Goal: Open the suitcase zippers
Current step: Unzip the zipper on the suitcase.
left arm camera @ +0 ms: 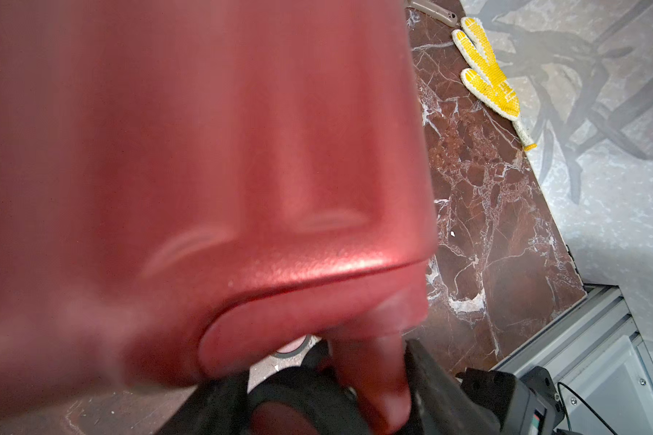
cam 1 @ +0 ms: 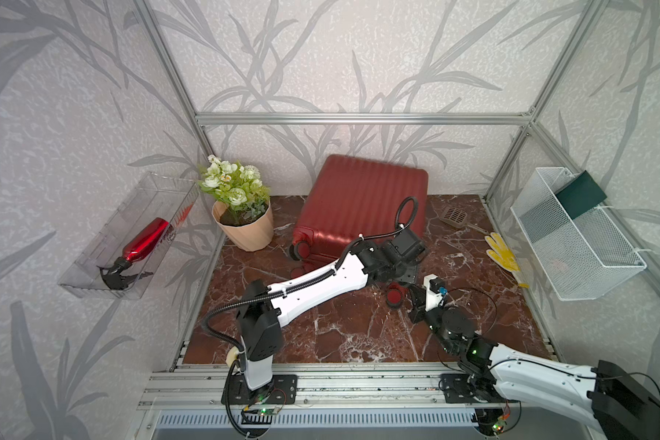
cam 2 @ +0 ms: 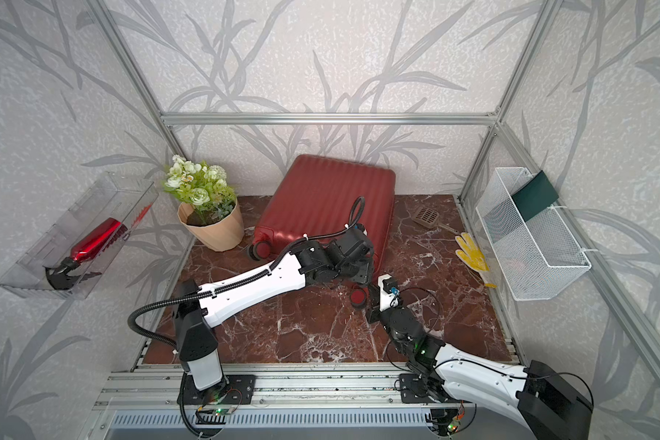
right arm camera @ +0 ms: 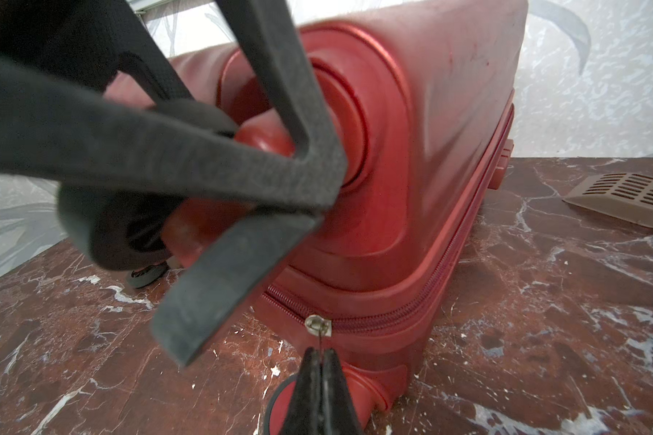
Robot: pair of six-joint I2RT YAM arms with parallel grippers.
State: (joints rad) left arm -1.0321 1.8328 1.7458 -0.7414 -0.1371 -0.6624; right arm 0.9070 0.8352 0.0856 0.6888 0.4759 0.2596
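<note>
the right gripper (right arm camera: 319, 356) has its 2 thin black fingers (right arm camera: 305, 380) pressed tight together. they pinch the thin metal pull tab (right arm camera: 320, 339) that hangs from the small silver zipper slider (right arm camera: 318, 324). the slider sits just past the fingertips, low on the near corner of the small dark red hard suitcase with ribs (cam 1: 359, 198). from the slider, the dark red zipper track (right arm camera: 411, 312) bends round the corner. then it runs along the long side of the case, away from the robot and toward the back wall. the teeth there look shut, so i think the pull has to go that way, along the track. the right arm is the nearer one and it has the tab.

the left gripper (left arm camera: 366, 350) has its wide grey fingers (left arm camera: 434, 380) part way open, with a red wheel leg (left arm camera: 374, 395) between them. i cannot tell if they squeeze it.

the suitcase lies flat on the dark red marble table (cam 1: 340, 335), ribs up and wheels toward the robot.

in both top views the left arm covers that corner, so the slider is hidden there. the left wrist view is blurry up close. the short bit of track on the other side of the slider goes behind a left finger. i see no 2nd slider.
</note>
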